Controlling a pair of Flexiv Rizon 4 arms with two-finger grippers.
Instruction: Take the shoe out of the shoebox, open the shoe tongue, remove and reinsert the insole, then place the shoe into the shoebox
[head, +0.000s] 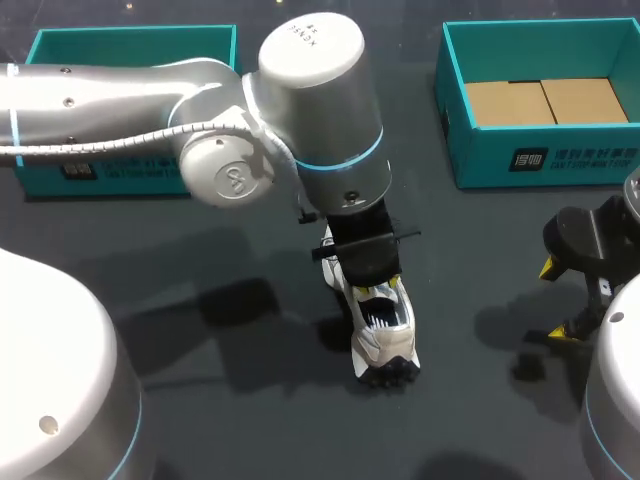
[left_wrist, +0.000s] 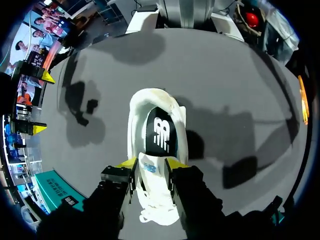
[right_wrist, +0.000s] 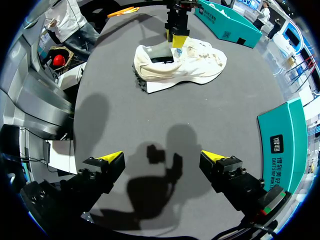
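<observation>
Clearly out of the box (head: 540, 160) and near the middle of the table (head: 200, 250): shoe (head: 385, 335), heel toward the near edge. Tongue (left_wrist: 149, 167) pinched from both sides in the left gripper (left_wrist: 151, 164), jaws narrow, dark insole (left_wrist: 160, 132) showing just beyond in the opening. Right gripper (right_wrist: 161, 157) spread wide and holding nothing, well apart by the right edge. Likely trouble: thin tongue slipping out of so small a pinch and falling back over the opening. Or, with nothing pressing the shoe down, a pull on the tongue lifting or dragging the whole shoe instead of opening it. Also possible: rolling onto its side, since it seems to lean already. Hard to judge how firmly the pads bite. Toe and laces hidden under the left wrist in the head view. Impossible to tell whether the sole lies flat. Right gripper partly cut off at the head view's side. Other box (head: 100, 45), at the far left corner, half hidden behind the left arm.
</observation>
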